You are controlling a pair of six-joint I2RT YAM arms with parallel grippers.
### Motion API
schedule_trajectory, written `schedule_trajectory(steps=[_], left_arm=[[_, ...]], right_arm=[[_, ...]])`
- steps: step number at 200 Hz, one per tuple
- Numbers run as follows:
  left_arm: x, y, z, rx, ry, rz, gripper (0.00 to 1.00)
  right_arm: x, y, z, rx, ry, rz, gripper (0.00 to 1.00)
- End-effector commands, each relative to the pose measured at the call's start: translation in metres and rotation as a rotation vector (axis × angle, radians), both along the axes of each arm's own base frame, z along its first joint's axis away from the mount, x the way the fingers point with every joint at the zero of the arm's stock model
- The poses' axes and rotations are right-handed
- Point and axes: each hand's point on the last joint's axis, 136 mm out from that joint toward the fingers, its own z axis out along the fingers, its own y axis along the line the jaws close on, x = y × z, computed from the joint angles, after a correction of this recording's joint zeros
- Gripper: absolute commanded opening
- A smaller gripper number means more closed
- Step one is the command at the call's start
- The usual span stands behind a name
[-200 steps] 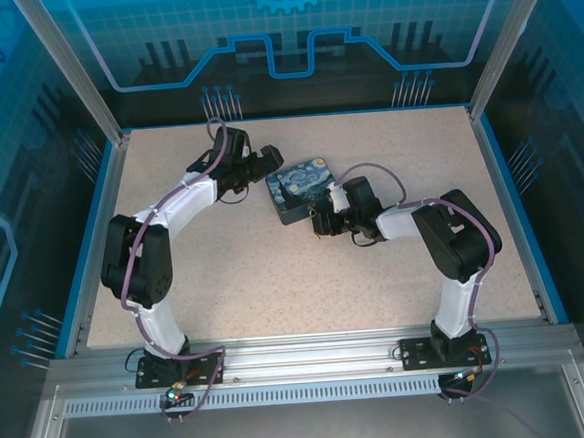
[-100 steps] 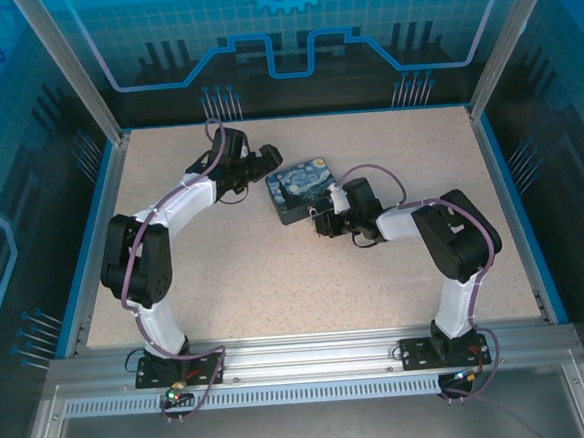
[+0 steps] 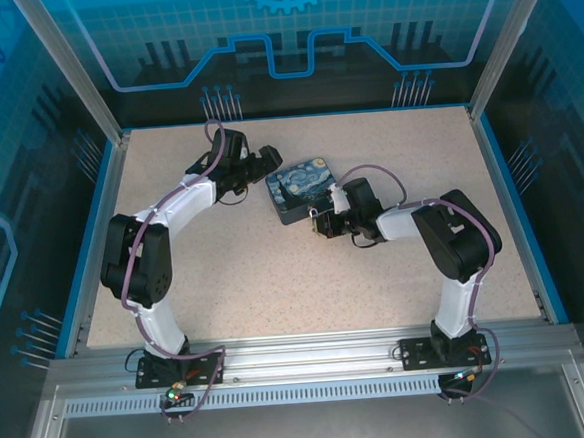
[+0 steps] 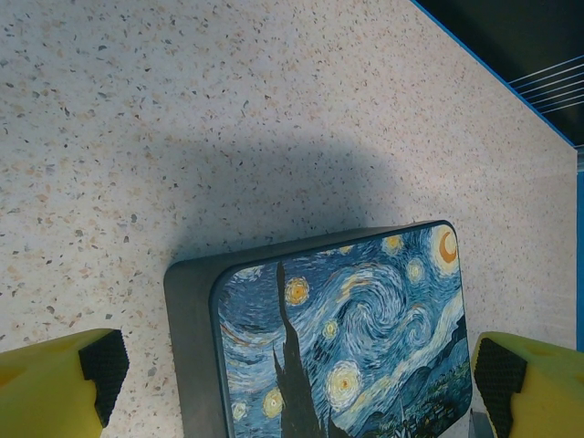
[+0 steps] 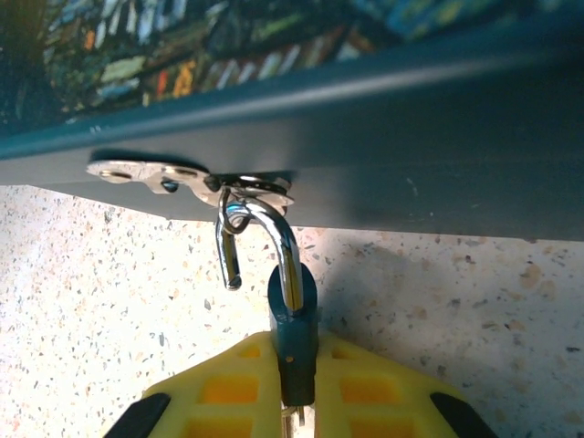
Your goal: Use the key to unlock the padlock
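Now: right hand (image 5: 297, 394) clamped on padlock (image 5: 294, 319), left hand (image 4: 301, 367) spread wide over box (image 4: 338, 338).
Padlock hangs off hasp (image 5: 178, 175) at box's 5 o'clock; a sideways tug could drag box or snag shackle (image 5: 274, 235).

padlock (image 5: 294, 321) – shiny metal shackle (image 5: 278, 237), matt body, speckled matt table (image 4: 182, 109), smooth printed box (image 4: 347, 338)

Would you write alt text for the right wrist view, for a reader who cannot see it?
The right gripper is shut on a small dark-blue padlock, whose silver shackle hooks through a metal hasp on the side wall of the box. One shackle end hangs free of the body, above the speckled table.
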Motion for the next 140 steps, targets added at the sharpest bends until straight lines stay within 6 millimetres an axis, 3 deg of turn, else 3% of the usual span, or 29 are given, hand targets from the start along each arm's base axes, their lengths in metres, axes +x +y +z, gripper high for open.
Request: schedule_trajectory(steps=[1,77,140], left_arm=[[-0.002,0.006,-0.005,-0.003,0.018,0.013,0.99],[-0.010,0.016,-0.011,0.139,0.055,-0.003,0.99],[-0.021,0.002,-0.010,0.352,0.052,-0.141,0.99]], right_arm=[[-0.001,0.003,0.014,0.043,0.010,-0.009,0.10],[-0.003,0.005,0.017,0.092,0.099,-0.085,0.06],[-0.005,0.006,0.013,0.115,0.158,-0.144,0.05]])
